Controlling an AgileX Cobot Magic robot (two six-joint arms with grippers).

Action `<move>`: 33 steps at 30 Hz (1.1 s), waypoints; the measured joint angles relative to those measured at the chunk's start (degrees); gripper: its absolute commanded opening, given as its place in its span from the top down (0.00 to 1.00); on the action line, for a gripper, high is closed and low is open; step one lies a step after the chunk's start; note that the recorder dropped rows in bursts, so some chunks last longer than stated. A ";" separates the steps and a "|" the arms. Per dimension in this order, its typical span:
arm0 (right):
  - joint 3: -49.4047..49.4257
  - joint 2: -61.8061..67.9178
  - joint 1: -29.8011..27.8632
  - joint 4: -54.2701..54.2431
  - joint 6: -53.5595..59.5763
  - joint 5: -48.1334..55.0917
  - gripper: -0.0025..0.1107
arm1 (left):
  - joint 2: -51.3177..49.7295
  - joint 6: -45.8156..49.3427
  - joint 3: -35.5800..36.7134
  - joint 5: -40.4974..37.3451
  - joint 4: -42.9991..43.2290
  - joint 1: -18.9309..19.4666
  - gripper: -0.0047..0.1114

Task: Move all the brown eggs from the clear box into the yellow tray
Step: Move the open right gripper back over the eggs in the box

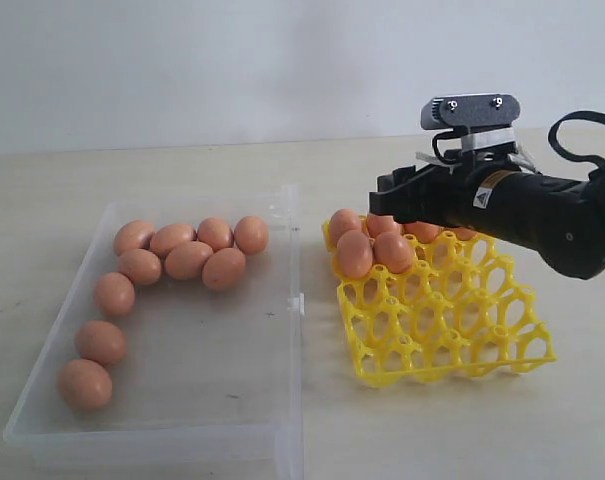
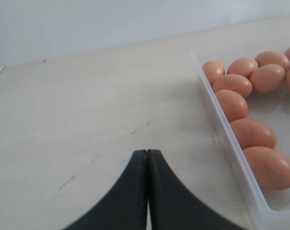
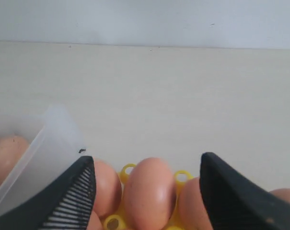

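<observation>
The right gripper [image 3: 147, 189] gapes wide over the brown eggs [image 1: 354, 253] filling the eleven o'clock corner of the yellow tray [image 1: 462, 330], holding nothing.

Clear box [image 1: 212, 350]: shallow, transparent, low walls, lies flat on L side. Holds 10 brown eggs [image 1: 188, 260], matte orange-brown ovals on their sides: 7 bunched at far end, 3 strung along L wall toward near corner. Yellow tray [image 1: 452, 330]: bright open lattice w/ pegs, flat, just R of box; approx 6 eggs in its far two rows, some partly hidden.
</observation>
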State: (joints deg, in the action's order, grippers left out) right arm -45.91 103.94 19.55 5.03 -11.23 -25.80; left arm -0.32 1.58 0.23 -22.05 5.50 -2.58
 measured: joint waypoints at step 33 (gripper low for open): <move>-32.35 1.76 22.23 -22.28 29.53 66.06 0.98 | 0.00 0.00 0.00 0.00 0.00 0.00 0.96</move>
State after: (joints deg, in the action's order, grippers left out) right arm -78.26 105.70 41.78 -17.25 18.30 40.26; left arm -0.32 1.58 0.23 -22.05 5.50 -2.58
